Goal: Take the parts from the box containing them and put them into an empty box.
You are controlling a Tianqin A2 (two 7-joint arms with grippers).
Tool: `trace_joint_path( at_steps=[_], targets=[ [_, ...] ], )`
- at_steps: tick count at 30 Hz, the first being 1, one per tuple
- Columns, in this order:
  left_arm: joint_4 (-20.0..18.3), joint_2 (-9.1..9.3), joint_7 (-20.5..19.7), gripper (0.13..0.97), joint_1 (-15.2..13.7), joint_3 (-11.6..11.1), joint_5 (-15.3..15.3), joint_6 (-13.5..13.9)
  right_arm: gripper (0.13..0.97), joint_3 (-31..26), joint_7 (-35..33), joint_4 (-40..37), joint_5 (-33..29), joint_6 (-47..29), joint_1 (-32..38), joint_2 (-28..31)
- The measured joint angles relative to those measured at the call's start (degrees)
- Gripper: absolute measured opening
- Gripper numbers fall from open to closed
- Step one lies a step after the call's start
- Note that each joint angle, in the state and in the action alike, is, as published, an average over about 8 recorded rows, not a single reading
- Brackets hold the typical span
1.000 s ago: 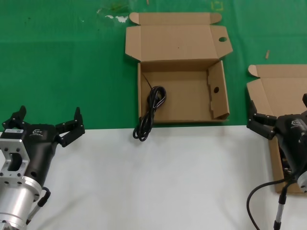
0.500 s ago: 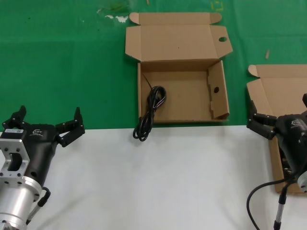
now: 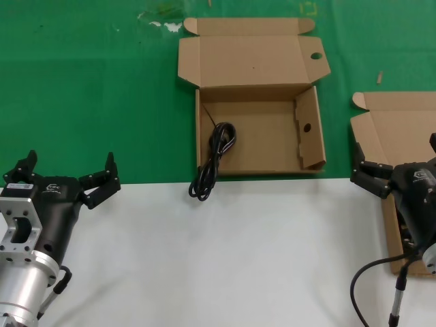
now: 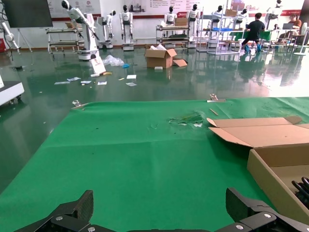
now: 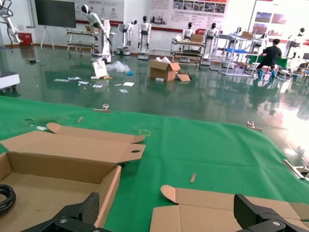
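Observation:
A thin black cable [image 3: 216, 153] lies looped in the left side of the open box with round holes [image 3: 272, 146]. Its near end hangs over the front wall onto the white table. The cable [image 4: 301, 186] also shows in the left wrist view inside that box [image 4: 275, 166], and the cable [image 5: 4, 195] shows again in the right wrist view. A second open box with a rounded corner tab [image 3: 398, 126] sits at the right. My right gripper [image 3: 398, 163] is open above it and hides most of its inside. My left gripper [image 3: 67, 174] is open at the near left, apart from both boxes.
A green mat [image 3: 88, 95] covers the far half of the table; the near half is white [image 3: 231, 259]. Scraps of litter [image 3: 160, 20] lie at the mat's far edge. A black hose [image 3: 371, 279] loops from my right arm.

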Motion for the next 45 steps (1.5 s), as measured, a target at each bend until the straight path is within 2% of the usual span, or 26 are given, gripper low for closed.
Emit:
trace_joint_path(
  at_steps=[45],
  targets=[
    [0.0, 0.00, 0.0, 0.966, 0.0, 0.0, 0.0, 0.0, 0.966, 0.0, 0.0, 0.0, 0.0, 0.0, 0.0, 0.0]
  ],
)
